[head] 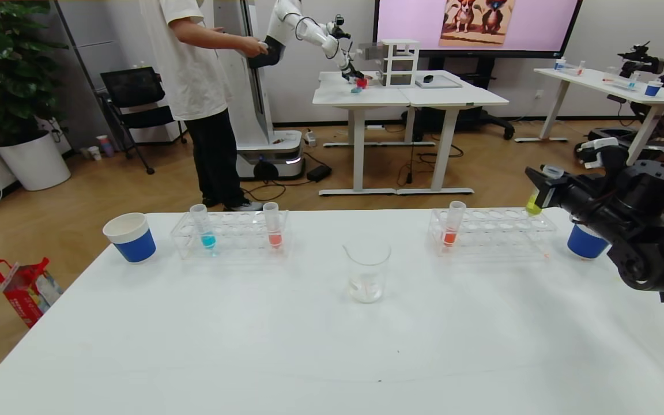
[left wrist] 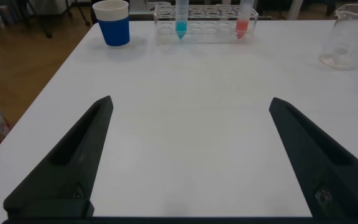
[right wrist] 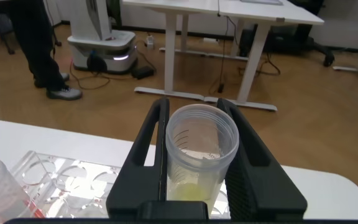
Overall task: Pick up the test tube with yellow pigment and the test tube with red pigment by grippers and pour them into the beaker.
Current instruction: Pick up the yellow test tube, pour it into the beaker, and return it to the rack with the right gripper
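My right gripper (head: 542, 190) is shut on the test tube with yellow pigment (head: 534, 203) and holds it in the air above the right end of the right rack (head: 499, 233). In the right wrist view the tube (right wrist: 201, 149) sits between both fingers, mouth towards the camera, with a little yellow liquid at its bottom. One red-pigment tube (head: 453, 225) stands in the right rack, another (head: 273, 226) in the left rack (head: 234, 233). The clear beaker (head: 366, 272) stands mid-table, between the racks. My left gripper (left wrist: 191, 102) is open low over bare table, out of the head view.
A blue-liquid tube (head: 205, 227) stands in the left rack. Blue-and-white paper cups stand at the far left (head: 130, 236) and far right (head: 585, 242) of the white table (head: 309, 357). Beyond the table stand a person, another robot and desks.
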You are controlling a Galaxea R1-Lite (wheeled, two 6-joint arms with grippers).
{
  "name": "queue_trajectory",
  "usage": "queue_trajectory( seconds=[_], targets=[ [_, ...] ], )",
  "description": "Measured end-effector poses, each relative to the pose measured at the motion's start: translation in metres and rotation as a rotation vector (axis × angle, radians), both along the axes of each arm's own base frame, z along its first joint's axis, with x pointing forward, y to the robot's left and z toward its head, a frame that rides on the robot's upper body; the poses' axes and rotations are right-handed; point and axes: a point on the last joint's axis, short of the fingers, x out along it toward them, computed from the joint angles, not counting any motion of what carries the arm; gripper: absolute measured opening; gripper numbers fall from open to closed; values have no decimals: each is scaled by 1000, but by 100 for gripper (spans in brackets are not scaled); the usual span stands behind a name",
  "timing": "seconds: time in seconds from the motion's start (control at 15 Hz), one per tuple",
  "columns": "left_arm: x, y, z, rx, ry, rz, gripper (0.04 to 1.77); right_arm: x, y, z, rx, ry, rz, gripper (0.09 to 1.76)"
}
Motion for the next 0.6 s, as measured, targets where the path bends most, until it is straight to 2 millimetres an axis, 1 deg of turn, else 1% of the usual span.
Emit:
queue_trajectory(
  seconds=[0.13, 0.27, 0.4, 0.6],
  targets=[
    [0, 0, 0, 0, 0, 0, 175, -2, 2, 14, -6, -36, 7, 52],
    [0, 0, 0, -1, 0, 0, 175, -2, 10, 19, -8, -42, 32, 52],
    [0, 0, 0, 0, 0, 0, 175, -3, 29, 25, -19, -55, 132, 52],
    [0, 0, 0, 0, 0, 0, 175, -4, 65, 44, -53, -120, 255, 52]
  ],
)
